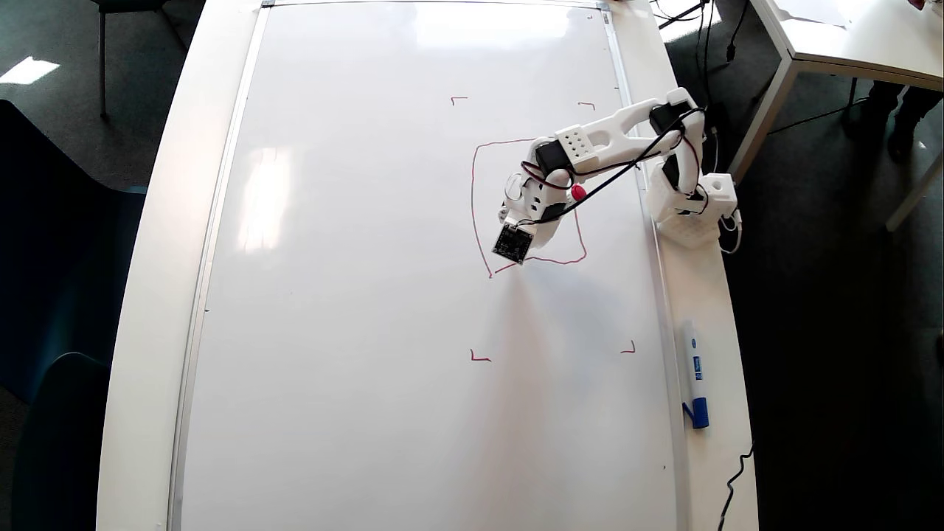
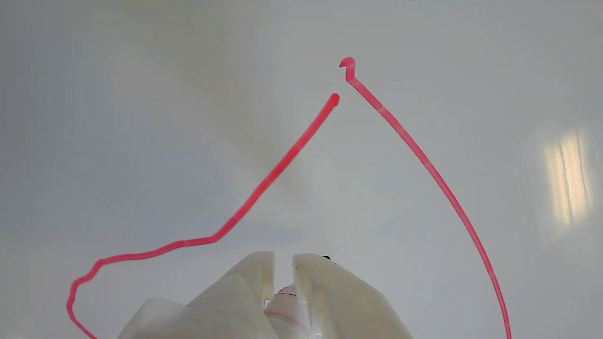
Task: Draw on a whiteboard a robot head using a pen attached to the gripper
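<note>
The whiteboard (image 1: 369, 295) covers most of the table in the overhead view. On it is the robot head (image 1: 473, 199), which shows only as a wobbly red square outline. In the wrist view its two line ends (image 2: 282, 165) stop short of each other at one corner, ahead of the jaws. My gripper (image 1: 525, 225) hovers over the lower part of the outline, and part of the drawing is hidden under the arm. In the wrist view the gripper (image 2: 282, 268) is shut on the pen (image 2: 285, 306). The pen's red end (image 1: 578, 192) sticks up beside the wrist. The pen tip is hidden.
Small red corner marks (image 1: 479, 358) frame the drawing area. A white marker with a blue cap (image 1: 695, 376) lies on the table's right strip, off the board. The arm's base (image 1: 689, 210) stands at the board's right edge. A second table (image 1: 848, 37) is at top right.
</note>
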